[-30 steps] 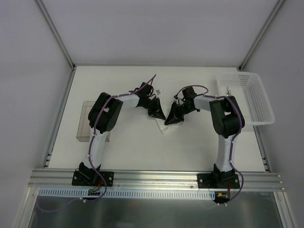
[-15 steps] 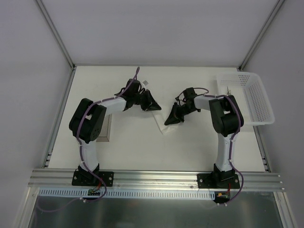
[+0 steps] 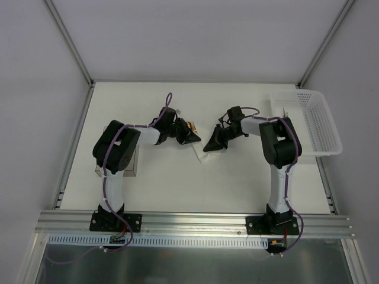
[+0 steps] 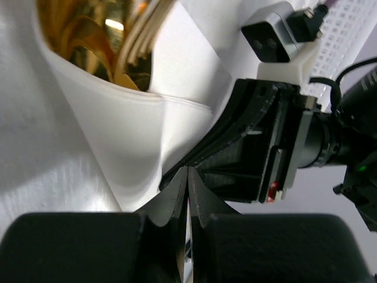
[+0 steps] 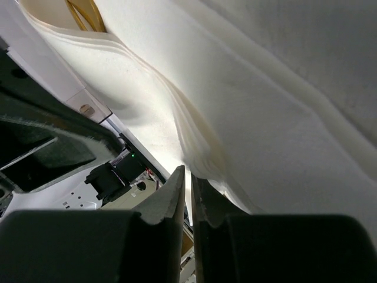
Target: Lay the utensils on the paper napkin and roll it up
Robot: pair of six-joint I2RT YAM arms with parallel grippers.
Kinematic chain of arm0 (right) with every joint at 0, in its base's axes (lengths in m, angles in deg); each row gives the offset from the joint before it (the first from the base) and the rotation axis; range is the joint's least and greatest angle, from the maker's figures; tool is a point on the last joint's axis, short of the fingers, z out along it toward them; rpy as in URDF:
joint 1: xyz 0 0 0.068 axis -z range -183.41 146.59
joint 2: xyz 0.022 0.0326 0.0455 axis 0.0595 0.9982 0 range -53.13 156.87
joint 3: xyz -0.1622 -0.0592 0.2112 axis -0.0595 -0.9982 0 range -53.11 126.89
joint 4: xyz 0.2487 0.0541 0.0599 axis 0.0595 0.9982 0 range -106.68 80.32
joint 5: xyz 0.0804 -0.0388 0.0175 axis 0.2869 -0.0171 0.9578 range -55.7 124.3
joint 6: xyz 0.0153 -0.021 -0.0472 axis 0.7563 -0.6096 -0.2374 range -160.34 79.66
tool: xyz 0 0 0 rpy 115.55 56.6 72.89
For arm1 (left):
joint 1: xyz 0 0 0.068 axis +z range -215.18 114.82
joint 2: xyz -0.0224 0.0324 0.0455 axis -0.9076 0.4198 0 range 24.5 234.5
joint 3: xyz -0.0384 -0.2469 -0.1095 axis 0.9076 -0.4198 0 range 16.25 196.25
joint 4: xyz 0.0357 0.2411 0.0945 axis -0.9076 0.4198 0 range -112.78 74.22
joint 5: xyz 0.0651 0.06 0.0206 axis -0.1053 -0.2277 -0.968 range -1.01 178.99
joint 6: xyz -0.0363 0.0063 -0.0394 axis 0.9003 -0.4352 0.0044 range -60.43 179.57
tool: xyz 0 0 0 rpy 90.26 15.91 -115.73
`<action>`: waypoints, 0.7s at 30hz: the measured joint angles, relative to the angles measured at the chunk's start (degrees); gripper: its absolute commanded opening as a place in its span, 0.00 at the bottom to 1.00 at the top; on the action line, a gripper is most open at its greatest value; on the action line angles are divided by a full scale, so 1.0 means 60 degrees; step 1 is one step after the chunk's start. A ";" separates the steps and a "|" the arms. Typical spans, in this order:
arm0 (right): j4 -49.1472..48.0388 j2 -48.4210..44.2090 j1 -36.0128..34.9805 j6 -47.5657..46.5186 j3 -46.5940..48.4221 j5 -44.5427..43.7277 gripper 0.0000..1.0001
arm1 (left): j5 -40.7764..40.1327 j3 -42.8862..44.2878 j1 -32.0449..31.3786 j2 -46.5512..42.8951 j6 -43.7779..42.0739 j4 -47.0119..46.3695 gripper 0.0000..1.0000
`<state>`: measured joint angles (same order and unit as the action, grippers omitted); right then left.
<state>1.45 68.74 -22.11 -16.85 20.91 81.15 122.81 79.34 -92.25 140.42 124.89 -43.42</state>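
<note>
The paper napkin (image 3: 204, 156) lies mid-table, folded into a roll, and fills the right wrist view (image 5: 265, 88). The gold utensils (image 4: 100, 35) stick out of its open end, wrapped in the white fold (image 4: 118, 130). A gold glint of them shows in the top view (image 3: 190, 125) and in the right wrist view (image 5: 88, 15). My left gripper (image 3: 188, 135) is shut, its tips (image 4: 187, 171) against the napkin's edge. My right gripper (image 3: 213, 144) faces it from the right, its jaws (image 5: 187, 174) shut beside the napkin's layered edge. I cannot tell whether either pinches paper.
A white perforated basket (image 3: 311, 121) stands at the right edge of the table with a small item inside. A clear box (image 3: 134, 163) is partly hidden behind the left arm. Metal rails border the table (image 3: 177, 195).
The left arm's elbow swung left and then back in. Its gripper lifted away from the napkin and came back to it. The gold utensil ends now show beside it. The right gripper barely moved.
</note>
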 measured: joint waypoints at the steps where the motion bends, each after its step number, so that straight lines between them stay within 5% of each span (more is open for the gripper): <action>1: -0.0025 0.0011 0.0000 0.0026 0.0015 -0.0007 0.12 | -0.0058 0.0000 0.0000 0.0084 0.0084 -0.0058 0.00; 14: -0.0124 0.0051 0.0051 0.0080 0.0055 -0.0011 0.13 | -0.0135 0.0007 0.0004 0.1147 0.1417 -0.1373 0.00; 21: 0.0328 0.0051 0.0262 -0.0109 0.0350 -0.0211 0.23 | -0.0149 -0.0117 0.0007 0.1162 0.1770 -0.1577 0.00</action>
<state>3.42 69.04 -20.54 -17.51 23.01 79.88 121.92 78.64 -92.20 147.39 135.51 -52.88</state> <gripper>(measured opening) 0.205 0.005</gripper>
